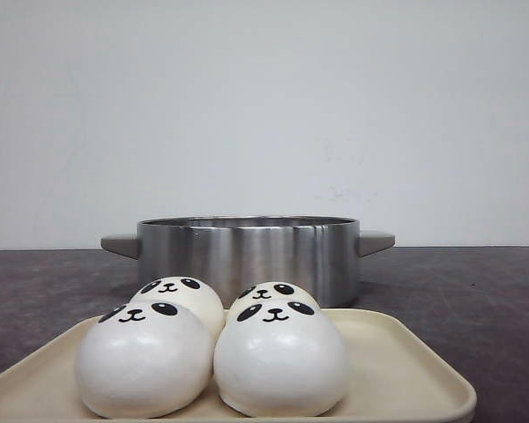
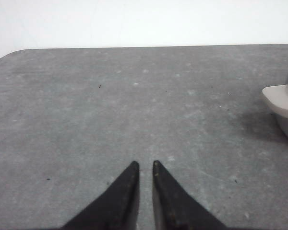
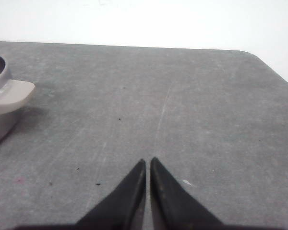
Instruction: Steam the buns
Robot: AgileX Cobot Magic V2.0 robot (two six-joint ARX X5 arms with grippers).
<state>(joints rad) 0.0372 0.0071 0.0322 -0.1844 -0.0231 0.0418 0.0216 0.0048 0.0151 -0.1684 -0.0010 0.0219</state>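
A dark grey tabletop (image 1: pixel 476 291) runs back to a plain white wall. On it, at the near edge, four buns (image 1: pixel 213 342) with panda faces sit bunched in two rows on a cream tray (image 1: pixel 406 370). Just behind the tray stands a steel pot (image 1: pixel 247 256) with grey side handles. The left claw (image 2: pixel 144 165) and right claw (image 3: pixel 148 162) hover over bare tabletop beside the pot, each with tips nearly together, holding nothing.

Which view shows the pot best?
The front view: the whole steel pot shows, both handles included, behind the buns on the tray. The left wrist view catches only one handle and a bit of wall at its edge; the right wrist view likewise.
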